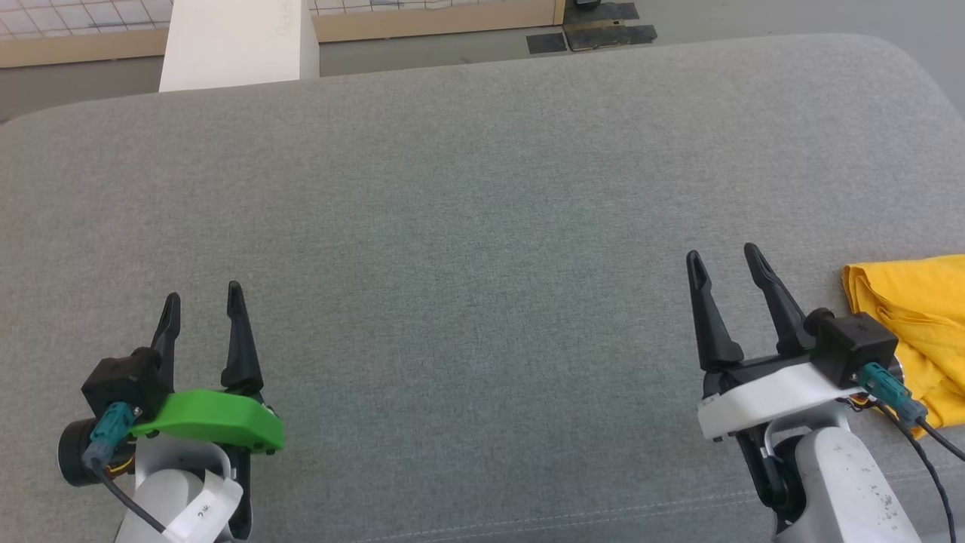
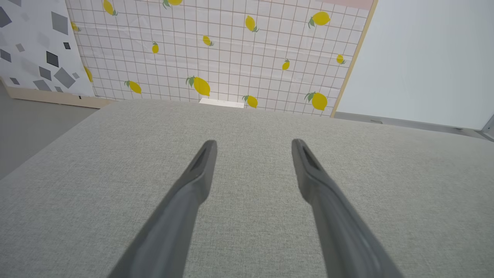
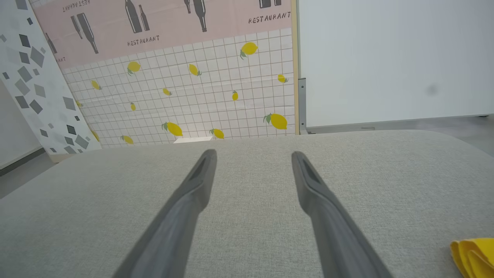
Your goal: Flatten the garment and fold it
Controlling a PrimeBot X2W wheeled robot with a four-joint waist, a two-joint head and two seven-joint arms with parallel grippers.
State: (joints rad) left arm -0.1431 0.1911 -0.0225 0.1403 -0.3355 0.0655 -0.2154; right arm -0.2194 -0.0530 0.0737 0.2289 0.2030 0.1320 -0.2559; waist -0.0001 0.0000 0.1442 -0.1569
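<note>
The garment (image 1: 920,324) is a mustard-yellow cloth lying bunched at the right edge of the grey padded surface (image 1: 467,226); part of it runs out of the head view. A corner of the garment (image 3: 474,255) shows at the lower right of the right wrist view. My right gripper (image 1: 724,256) hovers just left of it, open, with nothing between its fingers; the wrist housing overlaps the cloth's near edge. Far from the cloth, at the lower left, my left gripper (image 1: 202,294) is open and empty. In both wrist views, the left gripper (image 2: 254,143) and the right gripper (image 3: 254,154) point along bare grey fabric.
A white block (image 1: 237,41) stands beyond the far edge of the surface. Behind it is a wall panel with a lemon-and-grid pattern (image 2: 216,54), and a white wall (image 3: 386,58) to the right. Dark mats (image 1: 595,34) lie on the floor at the back.
</note>
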